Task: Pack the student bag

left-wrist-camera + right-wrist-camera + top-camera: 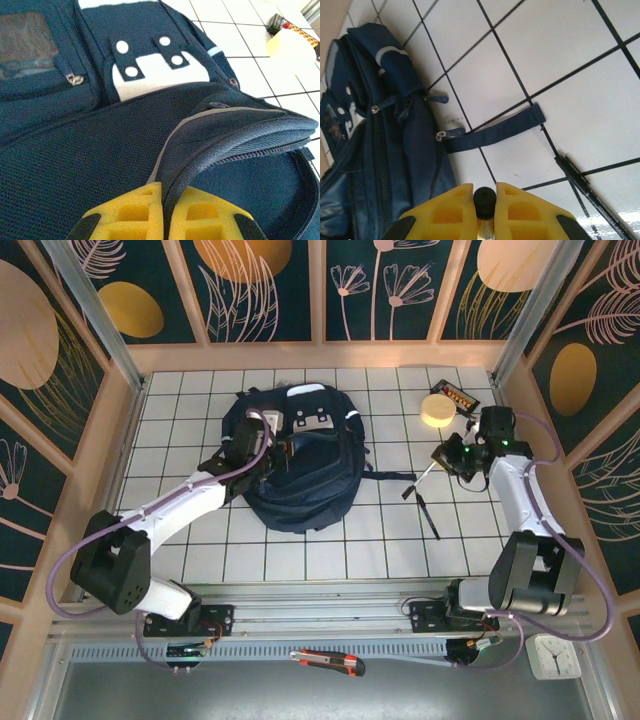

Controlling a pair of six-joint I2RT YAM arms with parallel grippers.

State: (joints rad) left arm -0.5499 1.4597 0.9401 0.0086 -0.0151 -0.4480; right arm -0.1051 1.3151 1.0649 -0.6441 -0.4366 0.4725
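Student bag (305,485) lies flat on the white tiled worktop (330,550), navy, with white-grey patches (318,423) at the end away from the arms. Left end effector (164,197) sits over the bag's middle, fingers pressed together on a padded rim of the bag's fabric. We see a zip line running along that rim just past the pinch. Right end effector (485,192) is off the bag, well apart from it on the right-arm side, pinching a slim pen (420,482). In the right wrist view we see the pen end-on, a dark round tip between the yellow pads (450,210). From above, its shaft points from the end effector toward the bag's strap (495,132). That strap trails out of the bag on the same side, flat on the tiles, with a zip pull (447,134) at its root. A black pen (590,195) lies on the tiles near the strap's free end, apart from it. Further from the bag on that side, past the right end effector, are a cream round disc (437,410) and, just beside it, a small dark case (458,396) with orange marks. We can't tell what either is. Off the tiles, on the arm-base side of the bag, are an orange-and-black utility knife (330,662) and a small white clock (548,656).
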